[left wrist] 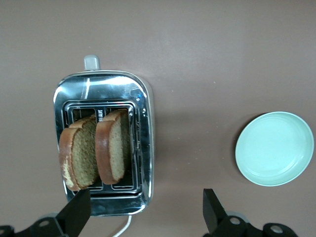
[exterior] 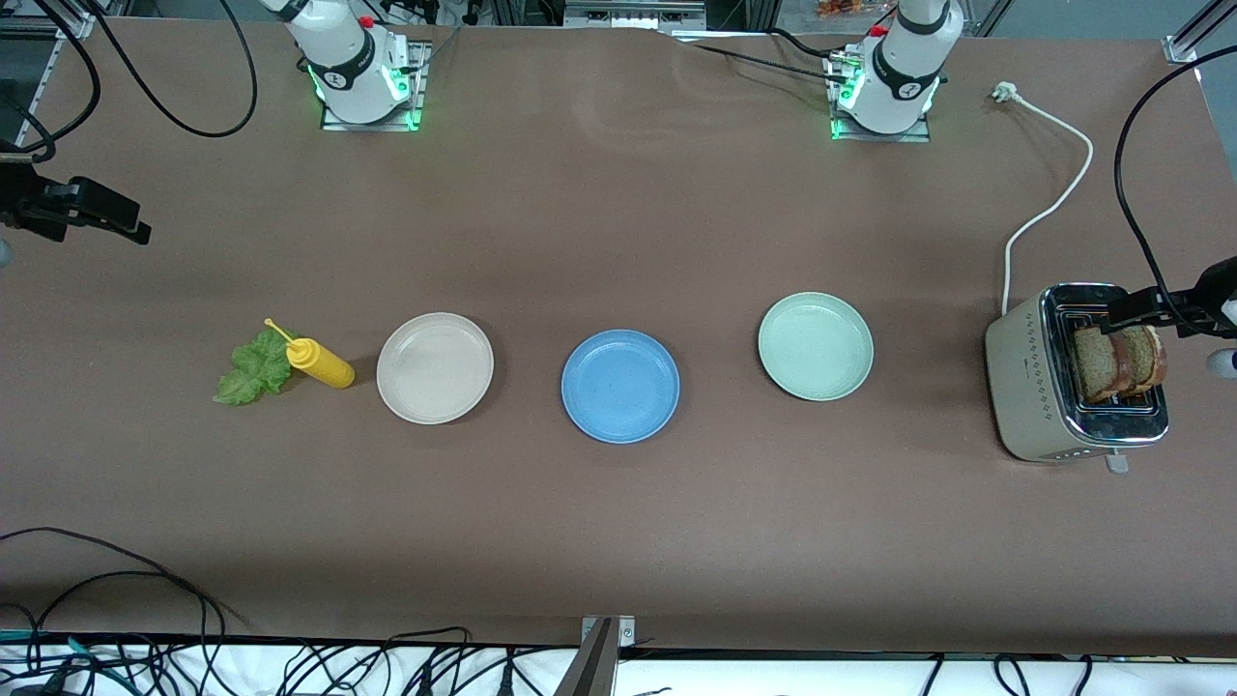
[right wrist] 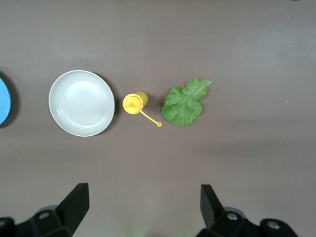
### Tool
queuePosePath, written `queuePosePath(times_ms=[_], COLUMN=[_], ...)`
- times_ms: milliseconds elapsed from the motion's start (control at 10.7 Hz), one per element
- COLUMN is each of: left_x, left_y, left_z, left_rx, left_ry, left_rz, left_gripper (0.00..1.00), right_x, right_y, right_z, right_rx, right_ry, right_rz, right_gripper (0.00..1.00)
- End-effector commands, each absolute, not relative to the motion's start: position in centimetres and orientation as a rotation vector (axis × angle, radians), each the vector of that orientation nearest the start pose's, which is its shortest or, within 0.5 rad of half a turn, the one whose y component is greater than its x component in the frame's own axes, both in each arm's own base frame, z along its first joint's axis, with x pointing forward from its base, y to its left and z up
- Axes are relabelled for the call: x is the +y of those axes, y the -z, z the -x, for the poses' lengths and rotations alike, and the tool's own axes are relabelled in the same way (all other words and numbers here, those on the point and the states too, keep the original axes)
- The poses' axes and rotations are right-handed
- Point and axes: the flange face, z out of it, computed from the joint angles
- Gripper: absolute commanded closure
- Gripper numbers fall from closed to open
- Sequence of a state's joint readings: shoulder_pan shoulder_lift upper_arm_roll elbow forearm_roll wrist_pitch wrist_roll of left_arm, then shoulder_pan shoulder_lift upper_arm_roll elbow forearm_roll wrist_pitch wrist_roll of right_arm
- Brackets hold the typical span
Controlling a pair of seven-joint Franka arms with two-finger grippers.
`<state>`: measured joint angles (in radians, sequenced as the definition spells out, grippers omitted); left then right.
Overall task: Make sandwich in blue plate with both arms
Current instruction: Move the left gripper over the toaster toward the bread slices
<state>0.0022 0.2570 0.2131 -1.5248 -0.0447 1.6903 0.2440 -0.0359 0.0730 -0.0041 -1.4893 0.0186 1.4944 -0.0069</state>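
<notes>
While both grippers hang wide open and empty, the left gripper (left wrist: 143, 215) sits over the toaster (exterior: 1073, 387) and the right gripper (right wrist: 143, 212) off to the side of the lettuce (exterior: 253, 367). The blue plate (exterior: 619, 386) waits bare at mid-desk, toaster at its three o'clock, lettuce at nine. Best move, I'd say: drop straight onto one bread slice (left wrist: 114, 147), pinch its flat faces, lift vertically clear of the slot.

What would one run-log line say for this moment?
stage: not begun | bread: two slices in toaster | lettuce: on table | blue plate: bare | left gripper: open over toaster | right gripper: open, above table near lettuce
</notes>
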Motion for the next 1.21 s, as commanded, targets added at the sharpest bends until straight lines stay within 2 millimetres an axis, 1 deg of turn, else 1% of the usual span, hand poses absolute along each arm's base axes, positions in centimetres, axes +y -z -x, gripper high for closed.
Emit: queuePosePath(times_ms=[0, 93, 372, 466, 559, 652, 838, 931, 1117], left_x=[13.3, 13.8, 13.9, 14.0, 14.4, 15.0, 16.4, 16.6, 16.8], left_y=[-49.7, -49.1, -47.1, -46.9, -46.2, -45.9, -44.4, -44.1, -43.1], left_z=[-62.5, -62.7, -63.7, -63.6, -63.7, -63.6, -63.7, -63.7, -63.7], left_rx=[0.089, 0.079, 0.079, 0.079, 0.070, 0.091, 0.118, 0.116, 0.111], left_ry=[-0.122, -0.119, -0.115, -0.119, -0.136, -0.142, -0.164, -0.172, -0.173], left_rz=[3.127, 3.121, 3.114, 3.115, 3.114, 3.115, 3.116, 3.115, 3.113], left_gripper=[0.00, 0.00, 0.00, 0.00, 0.00, 0.00, 0.00, 0.00, 0.00], right_x=[-2.0, -2.0, -2.0, -2.1, -2.2, -2.2, -2.8, -2.7, -3.3], right_y=[-62.2, -62.1, -62.2, -62.3, -62.2, -62.3, -62.2, -62.2, -62.2], right_z=[-57.0, -57.0, -57.0, -56.9, -57.0, -56.9, -57.0, -57.0, -57.0], right_rx=[0.043, 0.043, 0.042, 0.038, 0.038, 0.036, 0.045, 0.043, 0.040], right_ry=[-0.086, -0.089, -0.088, -0.086, -0.086, -0.086, -0.086, -0.084, -0.083], right_rz=[3.131, 3.131, 3.130, 3.130, 3.130, 3.133, 3.131, 3.134, 3.131], right_gripper=[0.00, 0.00, 0.00, 0.00, 0.00, 0.00, 0.00, 0.00, 0.00])
